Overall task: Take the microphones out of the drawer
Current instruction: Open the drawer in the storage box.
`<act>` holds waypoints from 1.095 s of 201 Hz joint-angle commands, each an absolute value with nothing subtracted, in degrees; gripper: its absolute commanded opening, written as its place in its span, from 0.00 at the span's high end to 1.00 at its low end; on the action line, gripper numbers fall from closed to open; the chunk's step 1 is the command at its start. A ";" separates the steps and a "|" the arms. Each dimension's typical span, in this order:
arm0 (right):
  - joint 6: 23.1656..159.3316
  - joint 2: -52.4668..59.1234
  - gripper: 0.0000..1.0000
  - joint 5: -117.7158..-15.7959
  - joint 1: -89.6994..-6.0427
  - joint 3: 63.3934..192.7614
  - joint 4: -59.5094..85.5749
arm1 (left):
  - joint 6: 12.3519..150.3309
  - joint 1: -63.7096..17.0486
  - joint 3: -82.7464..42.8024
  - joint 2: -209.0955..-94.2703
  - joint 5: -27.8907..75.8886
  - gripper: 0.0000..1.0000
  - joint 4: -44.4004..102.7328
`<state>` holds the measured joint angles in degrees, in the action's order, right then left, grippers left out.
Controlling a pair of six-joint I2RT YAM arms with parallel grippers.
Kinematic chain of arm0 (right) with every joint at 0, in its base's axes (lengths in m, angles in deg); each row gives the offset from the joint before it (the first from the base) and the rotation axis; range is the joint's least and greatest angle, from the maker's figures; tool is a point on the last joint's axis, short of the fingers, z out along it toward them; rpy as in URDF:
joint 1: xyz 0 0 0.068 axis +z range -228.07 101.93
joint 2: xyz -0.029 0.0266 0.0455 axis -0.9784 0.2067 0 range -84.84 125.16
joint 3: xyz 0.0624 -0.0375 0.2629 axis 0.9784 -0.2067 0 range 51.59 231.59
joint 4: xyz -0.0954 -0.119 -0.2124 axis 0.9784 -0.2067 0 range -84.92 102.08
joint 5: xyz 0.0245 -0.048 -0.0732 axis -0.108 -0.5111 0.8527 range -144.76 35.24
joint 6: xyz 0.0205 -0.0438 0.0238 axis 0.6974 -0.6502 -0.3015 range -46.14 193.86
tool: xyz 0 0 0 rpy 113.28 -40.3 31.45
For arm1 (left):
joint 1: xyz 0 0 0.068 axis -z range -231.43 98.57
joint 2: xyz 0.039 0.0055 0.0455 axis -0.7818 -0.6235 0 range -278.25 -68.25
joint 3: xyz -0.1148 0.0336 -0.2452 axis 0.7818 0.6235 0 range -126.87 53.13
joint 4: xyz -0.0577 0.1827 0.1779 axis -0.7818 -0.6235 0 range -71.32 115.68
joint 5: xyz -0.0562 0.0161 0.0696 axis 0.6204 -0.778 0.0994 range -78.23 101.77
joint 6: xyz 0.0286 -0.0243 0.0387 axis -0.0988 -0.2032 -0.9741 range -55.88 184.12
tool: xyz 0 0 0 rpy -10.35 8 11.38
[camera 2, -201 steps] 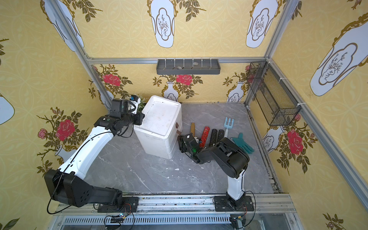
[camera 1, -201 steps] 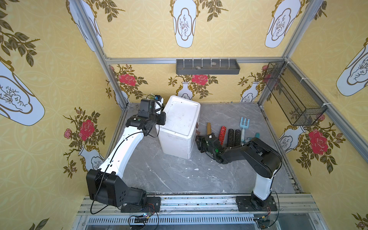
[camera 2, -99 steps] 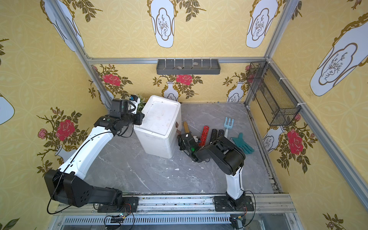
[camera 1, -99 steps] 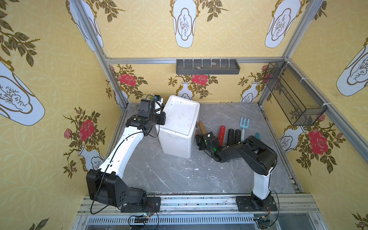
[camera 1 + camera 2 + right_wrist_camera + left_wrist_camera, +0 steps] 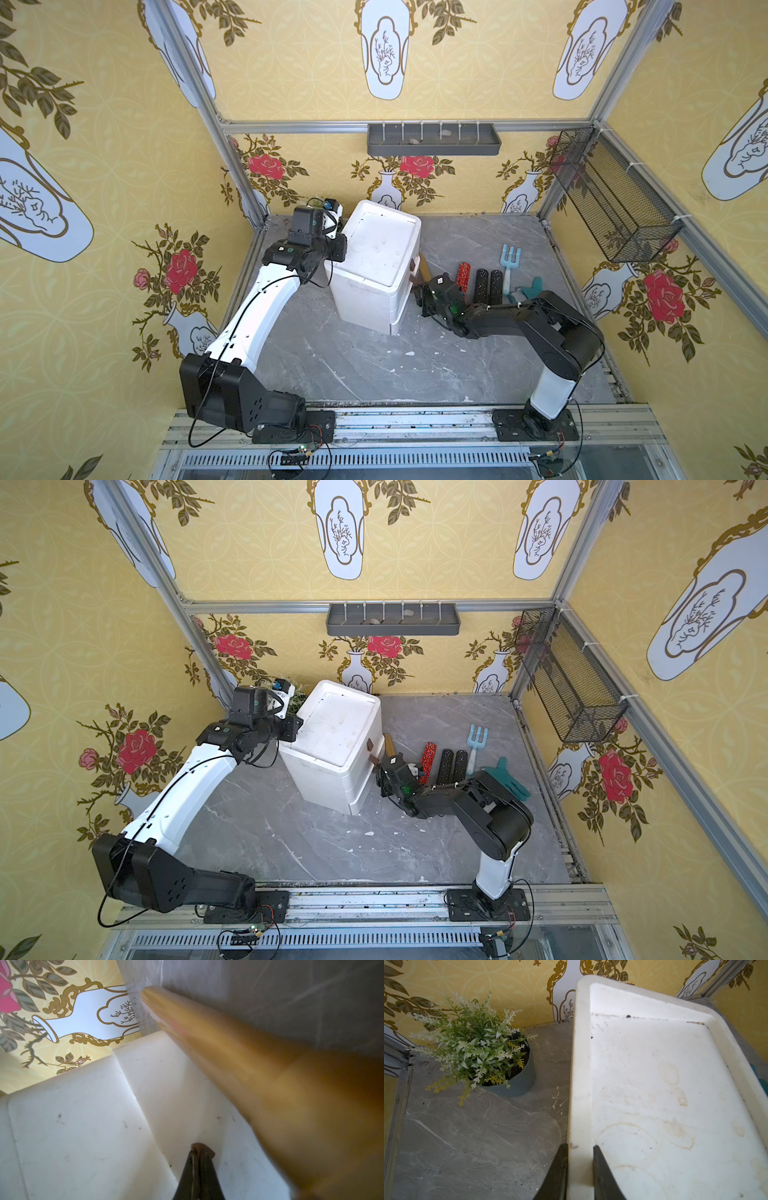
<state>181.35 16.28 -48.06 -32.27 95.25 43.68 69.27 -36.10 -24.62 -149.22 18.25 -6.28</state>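
One drawer unit [image 5: 376, 257], left end effector [image 5: 580, 1148] clamping its rim, right end effector [image 5: 197, 1154] pinching one brown tab [image 5: 204, 1147]

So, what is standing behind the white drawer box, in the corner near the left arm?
A small plant in a grey-blue pot, standing on the table apart from the drawer box. In both top views the left arm covers nearly all of it.
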 commanded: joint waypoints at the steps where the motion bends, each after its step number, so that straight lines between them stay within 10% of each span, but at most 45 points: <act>1: 177.13 13.23 1.00 -45.90 -32.91 95.14 41.76 | 70.87 -36.17 -23.64 -150.01 18.25 0.83 -13.63; 220: 168.91 -3.96 1.00 -44.08 -41.41 87.01 20.83 | 70.89 -36.10 -23.51 -150.66 18.23 0.83 -13.59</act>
<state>170.00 -2.84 -46.53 -40.64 87.31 20.77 69.14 -36.10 -24.58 -149.51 18.23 -6.24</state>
